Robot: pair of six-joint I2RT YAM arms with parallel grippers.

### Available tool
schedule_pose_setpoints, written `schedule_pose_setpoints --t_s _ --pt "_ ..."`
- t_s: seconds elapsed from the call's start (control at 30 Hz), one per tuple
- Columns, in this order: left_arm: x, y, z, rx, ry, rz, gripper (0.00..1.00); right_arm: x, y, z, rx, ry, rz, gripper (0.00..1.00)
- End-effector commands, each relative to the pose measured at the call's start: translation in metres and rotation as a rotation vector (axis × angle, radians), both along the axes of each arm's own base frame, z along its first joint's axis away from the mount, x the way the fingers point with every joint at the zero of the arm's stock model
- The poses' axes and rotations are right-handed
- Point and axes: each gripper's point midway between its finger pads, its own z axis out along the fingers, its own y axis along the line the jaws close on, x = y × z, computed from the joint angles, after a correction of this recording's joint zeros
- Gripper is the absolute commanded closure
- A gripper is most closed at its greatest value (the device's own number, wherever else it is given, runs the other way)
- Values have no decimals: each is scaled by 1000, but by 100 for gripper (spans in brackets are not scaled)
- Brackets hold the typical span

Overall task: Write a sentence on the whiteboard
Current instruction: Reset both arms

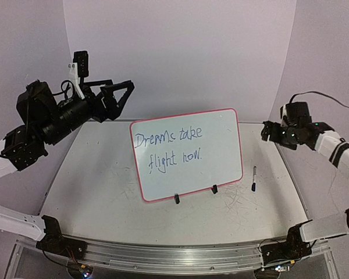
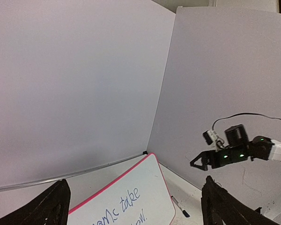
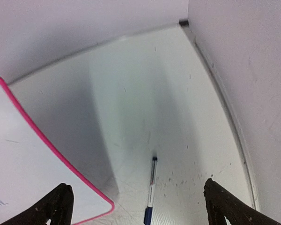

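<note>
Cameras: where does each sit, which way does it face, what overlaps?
Top external: above and behind the bases, looking down at the table, whiteboard and marker; both arms, left pincer and right pincer show.
Left wrist: on the raised left arm, facing across to the backdrop corner; own fingertips at the bottom, right pincer beyond.
Right wrist: tilted down at the table; own fingertips at the bottom.
Shared: all three see the whiteboard and marker.

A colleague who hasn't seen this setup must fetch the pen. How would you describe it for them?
Find the pink-rimmed whiteboard with blue handwriting. Just past its right edge in the top view, the pen lies flat on the table, not touching the board. It is the only small loose item: a slim white stick with dark ends.
</note>
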Motion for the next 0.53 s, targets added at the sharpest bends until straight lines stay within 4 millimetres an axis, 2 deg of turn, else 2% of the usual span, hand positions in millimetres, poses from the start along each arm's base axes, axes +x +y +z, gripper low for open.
schedule_pose_setpoints --t_s 0.0,0.1,0.2,0.37,0.5 --pt "-4 22 51 -28 -104 64 1 -34 -19 146 -53 -384 -18 2" --pt "-10 33 75 -62 -145 79 0 -67 -19 219 -55 -569 22 2" --pt "-14 44 96 -90 -176 96 1 -100 -21 271 -51 -712 47 2" --pt "-17 64 115 -111 -210 160 1 -141 -25 319 -36 -868 51 2" --pt "-18 76 119 -141 -200 192 1 -155 -19 322 0 -938 91 2"
